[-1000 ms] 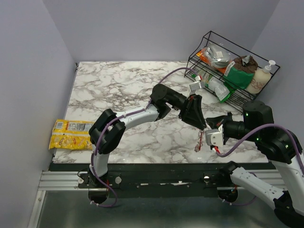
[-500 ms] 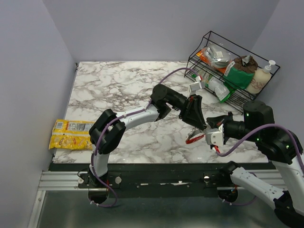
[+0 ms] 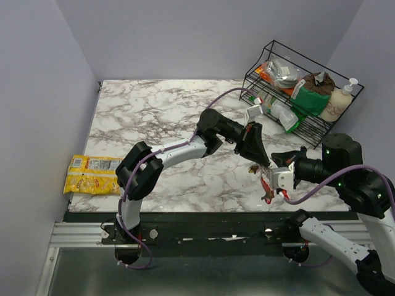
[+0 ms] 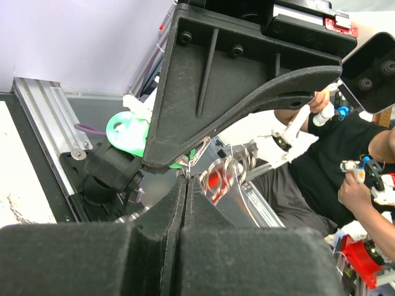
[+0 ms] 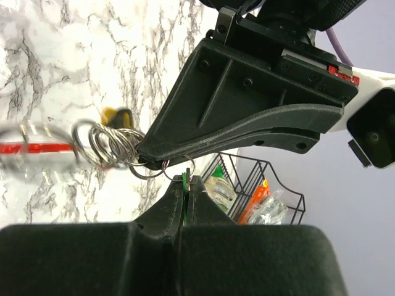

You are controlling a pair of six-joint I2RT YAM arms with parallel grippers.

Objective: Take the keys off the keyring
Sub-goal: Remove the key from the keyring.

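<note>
The keyring (image 3: 266,187) hangs in the air over the table's (image 3: 160,111) 5 o'clock corner, just below both grippers. Its long axis runs about 12 to 6 from above. In the right wrist view it lies 9 to 3, a blurred red streak with grey metal, reaching toward 9 from a coil of wire rings (image 5: 108,147).

The left gripper (image 4: 185,185) has its fingers pressed together, pinching the wire rings at their tip. The right gripper (image 5: 185,185) is also closed, nipping the thin edge of a green key (image 4: 126,131). A yellow key (image 5: 115,115) shows at 12 o'clock of the coil.
</note>
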